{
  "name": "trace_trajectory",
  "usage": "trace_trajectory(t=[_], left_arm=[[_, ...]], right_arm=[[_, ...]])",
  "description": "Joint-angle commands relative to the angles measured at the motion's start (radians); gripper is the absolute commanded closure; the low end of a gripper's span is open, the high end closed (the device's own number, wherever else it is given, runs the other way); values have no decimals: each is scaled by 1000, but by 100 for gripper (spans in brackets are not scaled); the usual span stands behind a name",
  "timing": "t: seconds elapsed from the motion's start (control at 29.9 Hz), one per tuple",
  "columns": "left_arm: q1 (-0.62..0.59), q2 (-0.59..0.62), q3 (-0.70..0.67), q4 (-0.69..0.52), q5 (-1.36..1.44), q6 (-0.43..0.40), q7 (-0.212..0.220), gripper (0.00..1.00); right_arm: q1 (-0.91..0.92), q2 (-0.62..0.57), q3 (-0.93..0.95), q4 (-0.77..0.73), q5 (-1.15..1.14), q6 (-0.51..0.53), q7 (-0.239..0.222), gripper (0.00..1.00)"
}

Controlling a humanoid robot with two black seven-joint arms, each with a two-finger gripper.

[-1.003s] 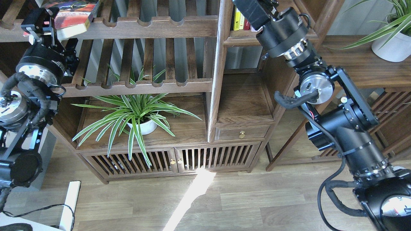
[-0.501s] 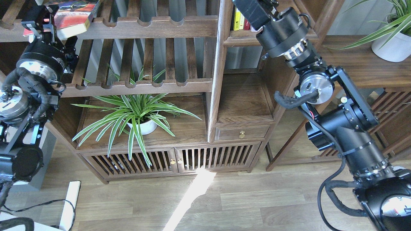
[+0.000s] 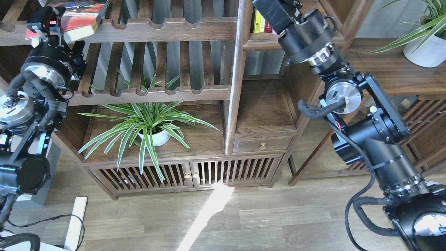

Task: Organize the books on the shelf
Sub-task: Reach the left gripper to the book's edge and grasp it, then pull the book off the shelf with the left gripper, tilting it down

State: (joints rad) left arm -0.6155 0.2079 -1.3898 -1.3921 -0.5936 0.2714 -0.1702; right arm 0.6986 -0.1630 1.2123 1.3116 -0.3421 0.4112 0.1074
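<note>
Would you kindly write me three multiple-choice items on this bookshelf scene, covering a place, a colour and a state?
1. Where does the red-orange book lie?
A. on the top slatted rack
B. on the floor
C. beside the spider plant

2. What colour is the spider plant's pot?
A. black
B. white
C. blue

3. What state is the small drawer in?
A. pulled fully out
B. missing
C. closed

Answers:
1 A, the book rests on the top rack at upper left, by the left gripper.
2 B, white shows beneath the leaves.
3 C, its front sits flush with the frame.
</note>
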Motion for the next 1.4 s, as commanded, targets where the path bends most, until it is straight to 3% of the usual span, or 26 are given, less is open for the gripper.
trace_trajectory(t=[0.0, 0.5, 0.7, 0.87, 0.97, 1.27, 1.37], left_arm=[[-4, -1, 1, 2, 0, -4, 1, 12], [-30, -1, 3, 51, 8, -9, 0, 12], [-30, 1, 3, 51, 8, -11, 0, 17], [-29, 5, 3, 51, 9, -52, -3, 30], [-27, 5, 2, 51, 9, -66, -5, 42], [-24, 5, -3, 50, 9, -80, -5, 57], [-21, 7, -5, 48, 8, -116, -5, 68]], right_arm=[[-2, 0, 0, 0, 0, 0, 0, 0], [-4, 7, 0, 0, 0, 0, 0, 0], [-4, 7, 0, 0, 0, 0, 0, 0], [-2, 7, 0, 0, 0, 0, 0, 0], [-4, 8, 0, 0, 0, 0, 0, 0], [-2, 7, 0, 0, 0, 0, 0, 0], [-2, 7, 0, 0, 0, 0, -2, 0]])
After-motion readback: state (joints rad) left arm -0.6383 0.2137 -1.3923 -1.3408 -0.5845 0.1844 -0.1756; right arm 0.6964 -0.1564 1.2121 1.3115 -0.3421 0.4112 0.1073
